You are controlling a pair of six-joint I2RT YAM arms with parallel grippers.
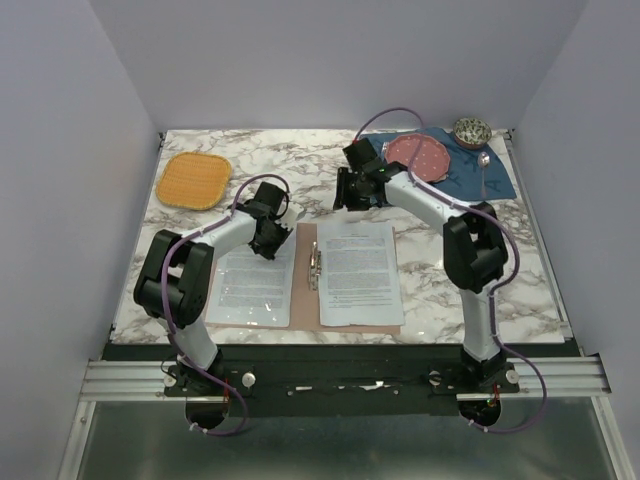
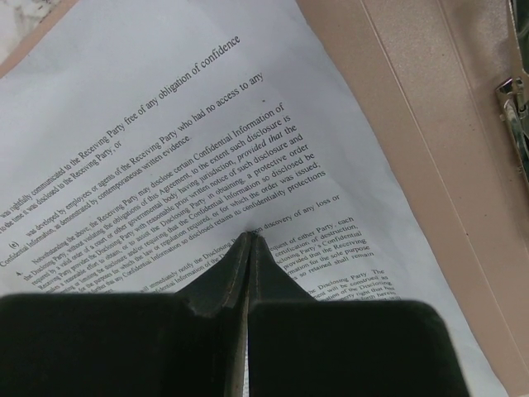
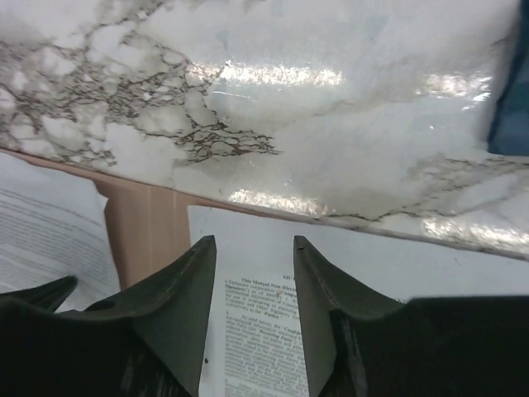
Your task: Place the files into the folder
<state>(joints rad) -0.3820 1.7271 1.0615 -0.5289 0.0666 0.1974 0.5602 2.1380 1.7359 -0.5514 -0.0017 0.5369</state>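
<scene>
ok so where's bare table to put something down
Bare marble runs along the far edge between the orange mat and the right gripper, and right of the folder. Crowded: the blue placemat, and the middle under the files.

The left sheet [image 2: 165, 132] carries legal print, including "free of any obligation of confidence", "developed by employees or agents of the Receiving Party" and "Confidential Information". The right sheet [image 3: 252, 331] has a bold line that seems to begin "This Mutual". The rest of it is too blurred to read.
</scene>
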